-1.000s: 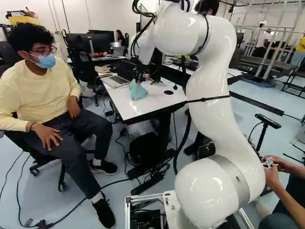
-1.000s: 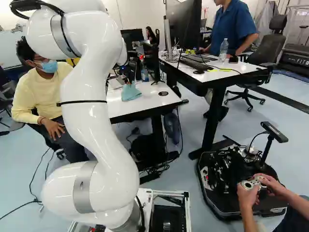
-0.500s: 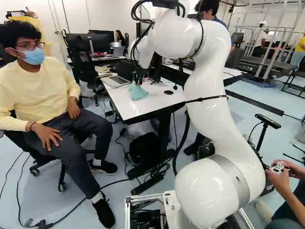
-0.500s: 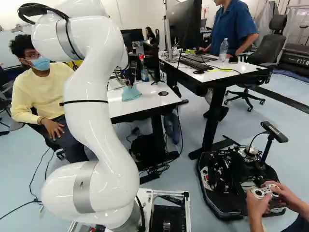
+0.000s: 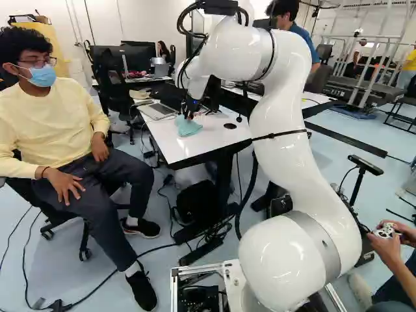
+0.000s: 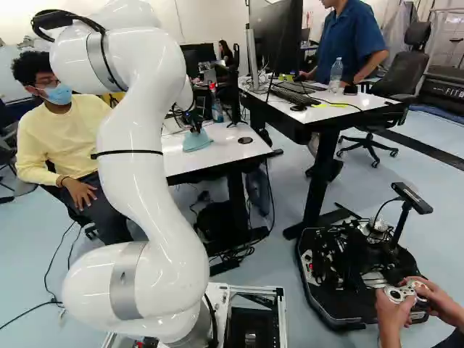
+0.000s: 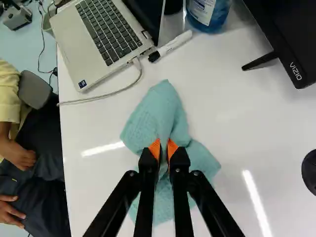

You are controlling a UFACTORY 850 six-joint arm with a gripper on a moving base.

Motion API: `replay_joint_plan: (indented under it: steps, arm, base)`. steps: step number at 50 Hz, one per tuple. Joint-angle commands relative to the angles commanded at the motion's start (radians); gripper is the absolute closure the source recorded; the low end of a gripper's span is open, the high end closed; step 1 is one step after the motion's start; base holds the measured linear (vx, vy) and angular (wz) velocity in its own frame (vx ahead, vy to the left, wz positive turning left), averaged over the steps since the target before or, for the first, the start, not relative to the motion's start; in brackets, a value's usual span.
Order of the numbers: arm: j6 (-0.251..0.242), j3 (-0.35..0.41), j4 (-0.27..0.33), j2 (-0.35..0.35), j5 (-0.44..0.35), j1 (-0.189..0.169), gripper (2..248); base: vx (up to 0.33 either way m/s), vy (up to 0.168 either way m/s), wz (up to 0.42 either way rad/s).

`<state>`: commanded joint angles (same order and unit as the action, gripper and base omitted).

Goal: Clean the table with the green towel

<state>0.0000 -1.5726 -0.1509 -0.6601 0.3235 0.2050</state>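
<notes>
Lowered slightly, the gripper [image 5: 188, 116] pinches the towel [image 7: 157, 112], nearly closed.

Two cameras behind the arm [image 5: 279, 146], one to its left and one to its right, look ahead and slightly down, the surface [image 5: 185, 148] well off from both and shared in the upper middle of each frame. The wrist view looks down along the tool [image 5: 189, 116] from close above that same surface, its fingers near the lens.
</notes>
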Motion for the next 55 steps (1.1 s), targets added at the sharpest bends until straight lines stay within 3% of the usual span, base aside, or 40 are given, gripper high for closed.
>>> replay_joint_plan:
  steps: [32,55]
  arm:
    - [0.000,-0.008,0.000,-0.011,-0.026,0.016,206]
    - [0.000,-0.014,0.000,-0.016,0.026,0.026,206]
  base:
    - [0.000,0.000,0.000]
    - [0.000,0.000,0.000]
